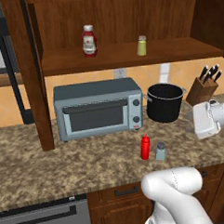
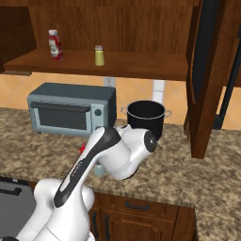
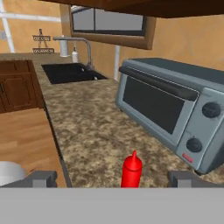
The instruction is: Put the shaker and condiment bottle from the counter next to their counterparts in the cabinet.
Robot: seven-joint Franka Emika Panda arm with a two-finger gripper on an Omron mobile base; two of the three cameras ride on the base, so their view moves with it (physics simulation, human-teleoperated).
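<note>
Pincer point(image 3: 113, 178) gapes wide before the condiment bottle point(image 3: 131, 169).

Bare counter point(image 1: 89, 166) lay across lower centre of left base view, open in front of toaster oven point(image 1: 99, 109). Condiment bottle point(image 1: 145, 147) and shaker point(image 1: 160, 152) stood just beside each other at centre right, toaster oven and black pot point(image 1: 164, 102) close behind them. Cabinet point(image 1: 129, 54) shelf at top offered free room between ketchup bottle point(image 1: 89, 41) and yellowish-green shaker point(image 1: 141, 45), and to the right of that shaker. Open cabinet door stood at left.
</note>
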